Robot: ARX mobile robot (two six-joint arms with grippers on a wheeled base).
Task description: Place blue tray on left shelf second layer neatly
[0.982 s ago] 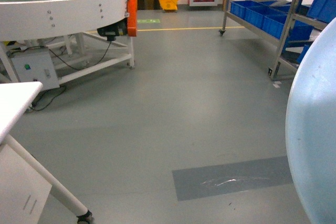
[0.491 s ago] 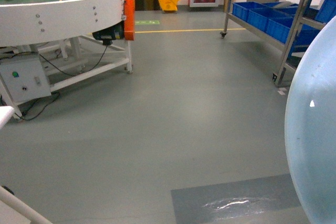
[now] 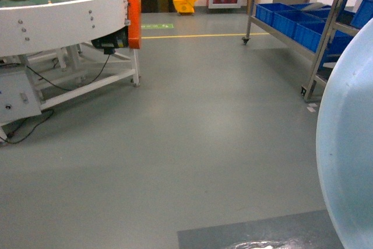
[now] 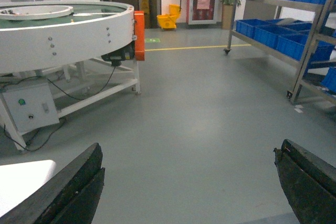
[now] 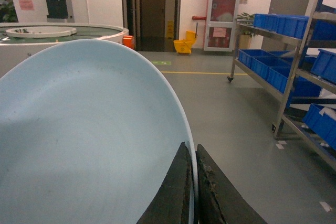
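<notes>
Transit phase, by my read: blue tray (image 5: 79, 135) is in the right gripper (image 5: 193, 192), jaws pinching its rim edge-on, tray held tilted up so it fills the right edge of the head view (image 3: 349, 144). It's carried in the air, not on any desk or tier. The steel shelf (image 3: 323, 33) with dark blue crates (image 3: 288, 18) sits ahead-right, well apart from the tray; can't tell from here which rack counts as the left one or whether the second tier has a free slot. To do this step well: keep the rim pinch firm, since a single-edge grip on a wide smooth dish will probably lever and slip if the base jerks. Approach the rack square-on, stop near, then level the tray before it crosses the rail so it slides in flat and ends parallel to the tier edge, clear of uprights and crates. Left gripper (image 4: 189, 187) hangs low, facing forward over the grey floor (image 3: 192, 126), jaws spread wide and empty. Right arm is raised with the wrist behind the tray, camera looking along the dish's inner face.
</notes>
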